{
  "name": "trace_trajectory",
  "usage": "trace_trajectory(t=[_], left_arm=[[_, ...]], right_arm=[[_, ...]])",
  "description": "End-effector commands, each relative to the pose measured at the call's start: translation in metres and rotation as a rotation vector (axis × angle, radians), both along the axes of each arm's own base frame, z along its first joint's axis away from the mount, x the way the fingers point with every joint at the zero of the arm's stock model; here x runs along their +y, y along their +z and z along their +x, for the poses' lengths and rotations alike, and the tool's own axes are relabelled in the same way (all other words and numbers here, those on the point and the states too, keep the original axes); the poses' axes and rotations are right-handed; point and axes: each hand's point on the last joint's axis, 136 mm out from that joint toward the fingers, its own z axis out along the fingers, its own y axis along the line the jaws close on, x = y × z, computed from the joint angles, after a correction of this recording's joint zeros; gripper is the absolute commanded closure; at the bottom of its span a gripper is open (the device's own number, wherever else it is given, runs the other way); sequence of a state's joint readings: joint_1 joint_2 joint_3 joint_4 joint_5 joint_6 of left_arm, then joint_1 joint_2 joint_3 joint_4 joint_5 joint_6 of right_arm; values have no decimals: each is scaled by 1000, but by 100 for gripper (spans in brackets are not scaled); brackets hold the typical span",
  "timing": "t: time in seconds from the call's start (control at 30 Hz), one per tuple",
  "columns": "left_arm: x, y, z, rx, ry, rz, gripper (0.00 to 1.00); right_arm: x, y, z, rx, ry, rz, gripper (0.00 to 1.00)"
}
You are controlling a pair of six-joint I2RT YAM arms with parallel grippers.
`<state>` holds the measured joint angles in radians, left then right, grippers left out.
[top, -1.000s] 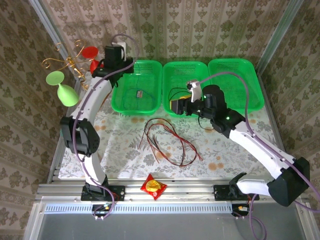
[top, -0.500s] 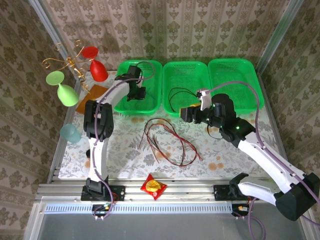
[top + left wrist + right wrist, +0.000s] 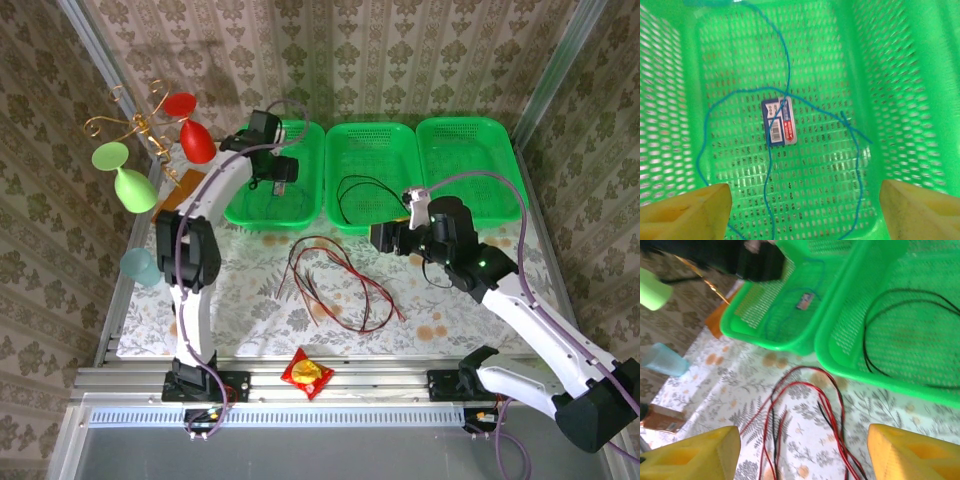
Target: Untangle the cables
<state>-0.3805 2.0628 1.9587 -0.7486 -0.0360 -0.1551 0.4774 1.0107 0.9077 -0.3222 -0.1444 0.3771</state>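
- Top external view, nearest edge: a red-and-yellow snack packet (image 3: pixel 307 373) lies on the metal rail between the two arm bases.
- Floral tablecloth (image 3: pixel 240 300), middle: the red and black cables (image 3: pixel 335 285) lie in one loose bundle of long loops, with strands crossing one another. Neither gripper touches them.
- Left edge of the cloth: a pale blue cup (image 3: pixel 140 267) stands beside the left arm.
- Right gripper (image 3: pixel 802 450): it hangs above the far part of the cloth, just in front of the middle basket (image 3: pixel 372 135). Its yellow fingers (image 3: pixel 695 452) stand wide apart with nothing between them (the red loops lie on the cloth below).
- Middle basket: a black cable (image 3: pixel 362 182) lies inside as a single open loop on the perforated floor.
- Left basket (image 3: pixel 245 205): a blue cable (image 3: pixel 786 60) lies inside in a wide, loose ring that crosses itself near the centre. A small blue-and-white printed label (image 3: pixel 779 121) sits at that crossing.
- Left gripper (image 3: pixel 805 200): it is positioned over the left basket, looking down into it at a slant. Its fingers (image 3: pixel 685 210) are spread wide and grip nothing, and the blue cable rests on the basket floor beneath them.
- Right basket (image 3: pixel 470 165): it stands touching the middle basket, at the far right of the row.
- Far left, by the wall: a green glass (image 3: pixel 125 180) and a red glass (image 3: pixel 190 138) hang from a gold wire rack (image 3: pixel 130 125).
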Motion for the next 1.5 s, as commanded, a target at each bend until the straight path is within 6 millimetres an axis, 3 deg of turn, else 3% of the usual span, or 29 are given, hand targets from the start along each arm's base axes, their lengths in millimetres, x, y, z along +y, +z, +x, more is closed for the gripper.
trace_trajectory(t=[0.0,0.13,0.17,0.27,0.33,0.47,0.53,0.73,1.0,1.1,1.33,1.47], left_arm=[[-1,66,-21,-126,-20,-1,23],[-6,88,-58,-161,-30,-45,23],[-18,91,-73,-167,-59,-61,23],[-23,87,-108,-169,-61,-115,24],[-28,76,-135,-148,-63,-153,24],[-29,51,-190,-84,-57,-223,25],[-26,31,-217,-40,-48,-247,26],[-4,-15,-270,62,38,-302,29],[18,-48,-306,111,117,-353,32],[21,-58,-310,127,129,-353,33],[20,-83,-317,179,148,-365,34],[23,-89,-322,190,172,-386,35]], right_arm=[[-27,-35,-11,141,-125,-79,32],[-40,-77,-31,325,-194,-119,34],[-41,-87,-36,357,-197,-130,35],[-44,-113,-50,443,-219,-151,37],[-44,-127,-57,494,-236,-147,38],[-32,-136,-68,494,-167,-213,39],[-16,-136,-73,437,-71,-252,39],[27,-133,-78,241,161,-313,42],[66,-147,-89,119,425,-399,46],[73,-155,-90,127,473,-442,46],[113,-157,-83,68,600,-490,48],[134,-175,-82,72,690,-564,54]])
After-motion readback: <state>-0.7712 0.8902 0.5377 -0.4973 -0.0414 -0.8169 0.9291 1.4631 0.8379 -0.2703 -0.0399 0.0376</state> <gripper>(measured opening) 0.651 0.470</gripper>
